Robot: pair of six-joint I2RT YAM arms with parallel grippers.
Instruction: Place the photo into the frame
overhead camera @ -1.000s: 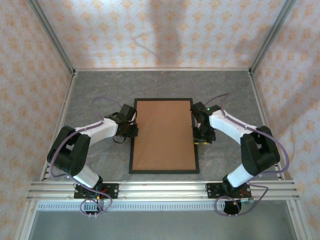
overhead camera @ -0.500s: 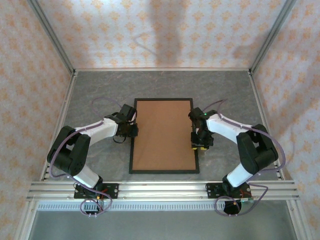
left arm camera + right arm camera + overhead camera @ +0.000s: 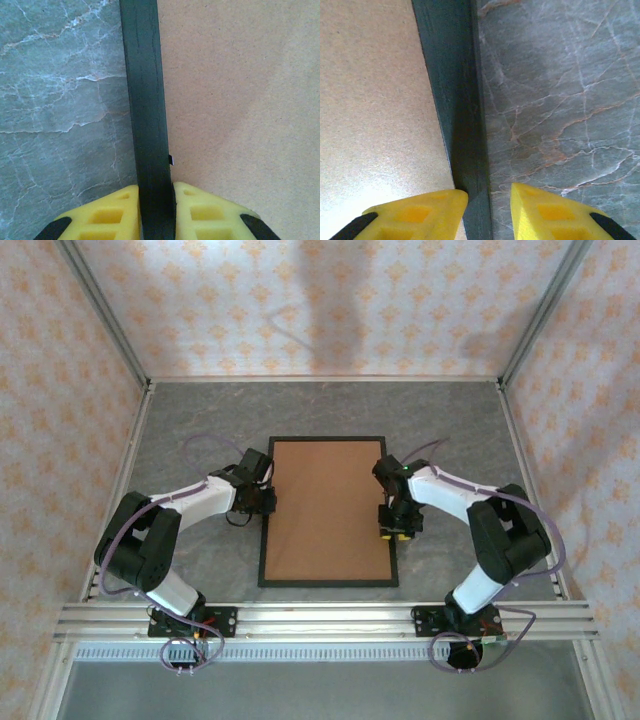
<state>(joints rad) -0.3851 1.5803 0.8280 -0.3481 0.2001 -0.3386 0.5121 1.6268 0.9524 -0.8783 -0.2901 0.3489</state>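
The black frame [image 3: 265, 540] lies flat in the middle of the table with a brown backing board [image 3: 328, 510] inside it. The photo is hidden. My left gripper [image 3: 268, 498] sits at the frame's left rail [image 3: 145, 100]. In the left wrist view the left gripper [image 3: 156, 192] is shut on that rail, both yellow fingers [image 3: 110, 215] pressed against it. My right gripper [image 3: 397, 530] straddles the right rail [image 3: 452, 75]. In the right wrist view the right gripper [image 3: 489, 192] is open. One finger [image 3: 420, 212] rests over the board at the rail's inner edge. The other finger stands apart over the table.
Grey marbled tabletop [image 3: 200, 420] surrounds the frame. Patterned walls with metal posts [image 3: 130, 350] close in the back and both sides. An aluminium rail [image 3: 320, 620] carrying the arm bases runs along the near edge.
My right gripper has slid along the frame's right rail toward the near edge and slightly inward. The left gripper and the frame have stayed put.
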